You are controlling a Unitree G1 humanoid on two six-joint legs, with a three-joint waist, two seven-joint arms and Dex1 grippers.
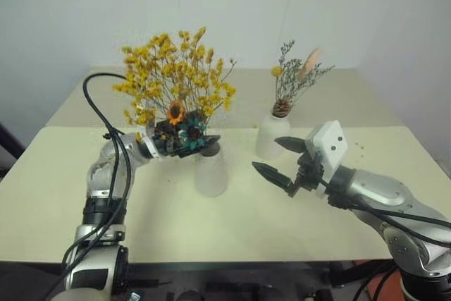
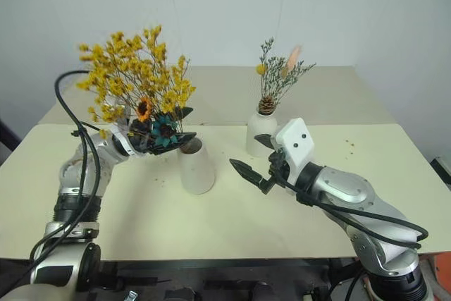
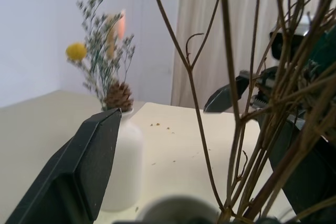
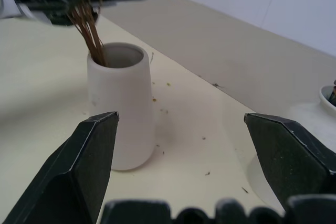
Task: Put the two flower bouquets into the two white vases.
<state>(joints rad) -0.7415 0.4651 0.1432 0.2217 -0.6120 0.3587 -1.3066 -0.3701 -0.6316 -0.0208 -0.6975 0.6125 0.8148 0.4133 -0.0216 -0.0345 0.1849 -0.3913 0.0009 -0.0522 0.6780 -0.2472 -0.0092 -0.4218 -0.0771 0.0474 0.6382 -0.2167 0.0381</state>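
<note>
The bushy yellow bouquet (image 1: 173, 79) stands with its brown stems (image 4: 92, 38) down in the mouth of the wide cone vase (image 1: 211, 173) at mid table. My left gripper (image 1: 204, 144) is just above that vase's rim, open, with the stems (image 3: 262, 145) passing loosely between its spread fingers (image 3: 79, 171). The slimmer grey-green sprig bunch (image 1: 292, 79), with its pinecone and pink plume, sits in the bottle-shaped vase (image 1: 271, 139) behind and to the right. My right gripper (image 1: 266, 154) hangs open and empty to the right of the cone vase (image 4: 122, 108), pointing at it.
Both vases stand on a cream table (image 1: 169, 223) that meets a second table (image 1: 352, 100) behind. Small flower crumbs (image 4: 168, 98) lie scattered around the cone vase. A black cable (image 1: 95, 114) loops over my left arm.
</note>
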